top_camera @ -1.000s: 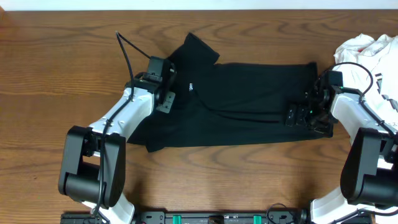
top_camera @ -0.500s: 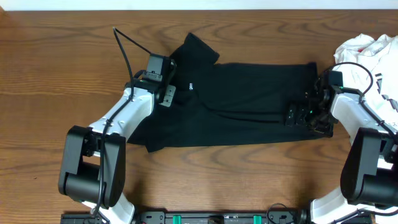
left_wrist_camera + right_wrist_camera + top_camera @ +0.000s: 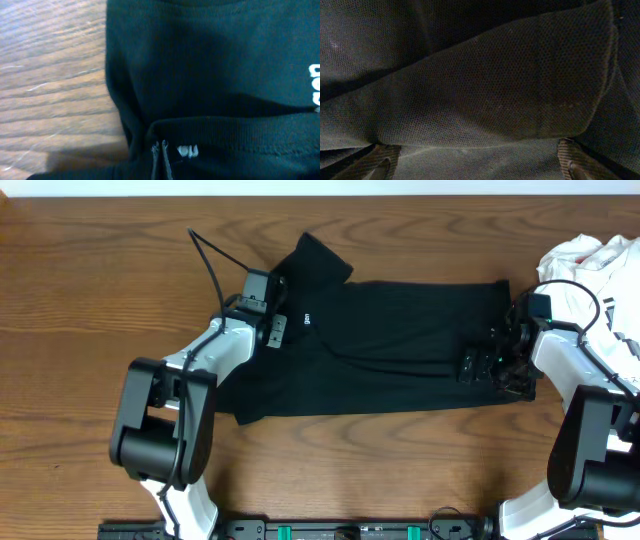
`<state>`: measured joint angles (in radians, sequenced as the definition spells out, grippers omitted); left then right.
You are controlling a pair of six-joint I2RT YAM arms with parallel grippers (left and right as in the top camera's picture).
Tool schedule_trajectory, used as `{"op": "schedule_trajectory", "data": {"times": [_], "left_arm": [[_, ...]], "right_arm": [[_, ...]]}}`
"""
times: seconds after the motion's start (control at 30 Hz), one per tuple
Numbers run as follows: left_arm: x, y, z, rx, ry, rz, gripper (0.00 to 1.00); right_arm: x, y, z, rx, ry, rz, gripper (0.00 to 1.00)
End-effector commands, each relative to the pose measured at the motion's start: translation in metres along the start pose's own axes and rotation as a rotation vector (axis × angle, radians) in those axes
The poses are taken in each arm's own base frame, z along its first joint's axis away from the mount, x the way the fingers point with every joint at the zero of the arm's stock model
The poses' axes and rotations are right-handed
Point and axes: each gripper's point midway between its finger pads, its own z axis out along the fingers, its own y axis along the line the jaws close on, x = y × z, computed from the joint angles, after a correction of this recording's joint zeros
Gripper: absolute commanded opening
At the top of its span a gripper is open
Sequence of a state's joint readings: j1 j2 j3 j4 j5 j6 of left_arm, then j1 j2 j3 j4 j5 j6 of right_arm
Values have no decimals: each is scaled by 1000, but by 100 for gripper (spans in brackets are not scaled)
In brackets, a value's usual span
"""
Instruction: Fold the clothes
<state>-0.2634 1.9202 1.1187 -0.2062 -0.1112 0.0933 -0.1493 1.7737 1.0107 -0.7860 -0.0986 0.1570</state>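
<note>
No wording can be read clearly. In the overhead view, the black shirt (image 3: 400, 340) carries a small white logo (image 3: 307, 318) left of centre, too small to make out. In the left wrist view, white letters (image 3: 315, 85) are cut off at the right edge. A tiny blurred white mark (image 3: 187, 150) sits at lower centre.

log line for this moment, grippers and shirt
left gripper shut on shirt edge | right gripper open over shirt

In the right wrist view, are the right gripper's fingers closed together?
No, the fingers of the right gripper sit wide apart at the lower corners, with the black shirt spread between them.
</note>
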Motion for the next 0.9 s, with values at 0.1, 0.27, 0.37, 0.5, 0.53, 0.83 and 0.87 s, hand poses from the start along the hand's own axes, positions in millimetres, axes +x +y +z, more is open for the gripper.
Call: {"op": "schedule_trajectory", "data": {"times": [0.1, 0.27, 0.37, 0.5, 0.53, 0.83, 0.87], "left_arm": [[-22, 3, -12, -1, -64, -63, 7], [-50, -8, -37, 93, -159, -100, 29], [-61, -8, -52, 108, -198, -115, 43], [-71, -2, -87, 114, -247, -156, 45], [-71, -1, -95, 117, -249, -175, 45], [4, -3, -122, 112, 35, -281, 10], [11, -6, -119, 114, 61, -273, 10]], "right_arm": [[4, -5, 5, 15, 16, 15, 99], [4, -5, 5, 15, 16, 15, 99], [4, -5, 5, 15, 16, 15, 99], [4, -5, 5, 15, 16, 15, 99], [4, -5, 5, 15, 16, 15, 99], [4, -5, 5, 15, 16, 15, 99], [4, -5, 5, 15, 16, 15, 99]]}}
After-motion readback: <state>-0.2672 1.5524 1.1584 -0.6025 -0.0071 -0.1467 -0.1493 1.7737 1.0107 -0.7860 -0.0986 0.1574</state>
